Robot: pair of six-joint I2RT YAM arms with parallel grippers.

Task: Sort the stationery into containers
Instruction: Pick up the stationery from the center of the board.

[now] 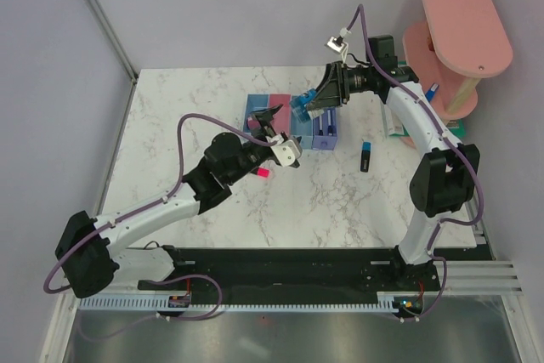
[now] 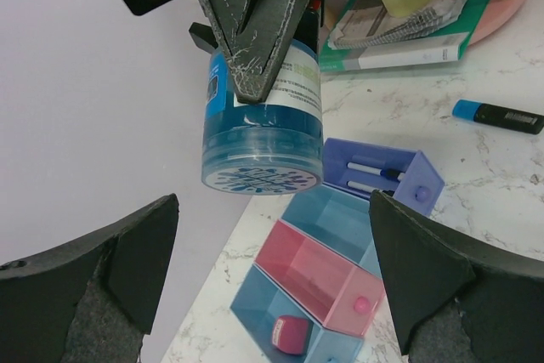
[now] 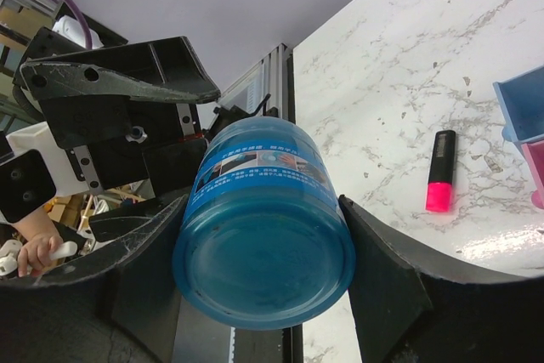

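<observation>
The right claw [image 1: 308,106] is clamping the round blue pot [image 2: 263,125] by its sides and holding it in the air above the row of trays [image 2: 319,282] on the worktop [image 1: 340,210]. The left claw [image 1: 280,135] is standing with its fingers wide apart, gripping nothing, close to the row. A pink-ended highlighter [image 1: 264,173] and a blue-ended highlighter [image 1: 365,156] are lying on the worktop. Two pens [image 2: 374,169] are lying in the violet tray [image 2: 425,186].
</observation>
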